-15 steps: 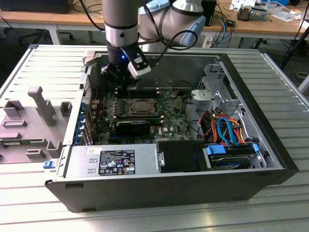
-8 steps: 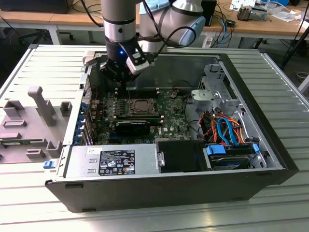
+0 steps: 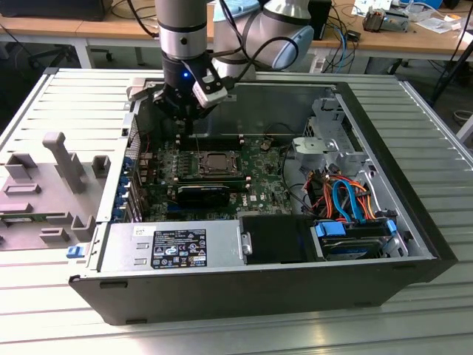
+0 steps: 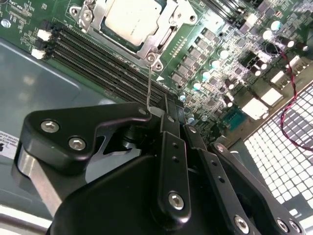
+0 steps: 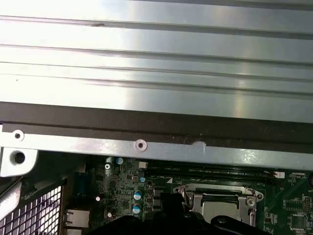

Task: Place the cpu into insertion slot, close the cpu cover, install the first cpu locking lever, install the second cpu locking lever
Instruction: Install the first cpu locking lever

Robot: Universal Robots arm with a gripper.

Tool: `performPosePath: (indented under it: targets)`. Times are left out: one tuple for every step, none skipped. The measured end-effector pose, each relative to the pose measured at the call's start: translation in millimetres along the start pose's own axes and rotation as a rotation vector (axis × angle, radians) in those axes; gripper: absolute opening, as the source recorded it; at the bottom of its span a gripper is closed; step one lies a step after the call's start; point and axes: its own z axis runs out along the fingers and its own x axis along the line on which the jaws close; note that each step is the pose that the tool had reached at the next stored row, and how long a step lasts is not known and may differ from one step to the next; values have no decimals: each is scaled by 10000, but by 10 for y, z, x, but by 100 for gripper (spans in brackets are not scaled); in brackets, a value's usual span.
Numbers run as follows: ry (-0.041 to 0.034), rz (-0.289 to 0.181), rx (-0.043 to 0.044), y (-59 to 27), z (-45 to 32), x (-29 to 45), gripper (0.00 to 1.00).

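Exterior view: open computer case (image 3: 414, 244) lies on a ribbed metal table (image 3: 414, 310). Arm comes down from above into the case's far corner, on the exterior view's left. Gripper (image 3: 181, 122) hangs above the green motherboard (image 3: 255, 181), just beyond the insertion slot (image 3: 216, 163) as seen from this camera, not touching it. Grey plastic fixture (image 3: 52, 185) sits outside the case, on the exterior view's left. Power supply (image 3: 174, 248) and drive bay w/ blue and orange cables (image 3: 347, 200) along the near side.

Second wrist view: cpu (image 4: 131, 19) seated in the slot, silver-grey top facing up. Cpu cover (image 4: 161, 41) lies flat down over it, chip showing thru the window. A thin metal locking lever (image 4: 149, 85) runs from the cover's corner screw toward the gripper body. Black memory slots (image 4: 98, 63) alongside the socket.

First wrist view: socket frame (image 5: 215, 203) w/ cover down, below the case's metal wall (image 5: 146, 147).

Tool state: jaws are fully shut.
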Motion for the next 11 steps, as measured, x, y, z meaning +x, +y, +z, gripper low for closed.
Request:
performPosePath:
  targets:
    - [2, 2, 1, 0, 0, -1, 11]
    - [2, 3, 1, 0, 1, -1, 11]
    - [1, 0, 1, 0, 2, -3, 11]
    - [2, 0, 1, 0, 3, -5, 11]
    - [1, 1, 1, -1, 9, -7, 11]
    - [2, 0, 1, -1, 14, -8, 11]
    - [2, 0, 1, -1, 16, -9, 11]
    - [2, 0, 1, -1, 17, -10, 11]
    - [2, 0, 1, -1, 18, -13, 11]
    - [0, -1, -1, -2, 20, -17, 11]
    - [1, 1, -1, -2, 20, -21, 11]
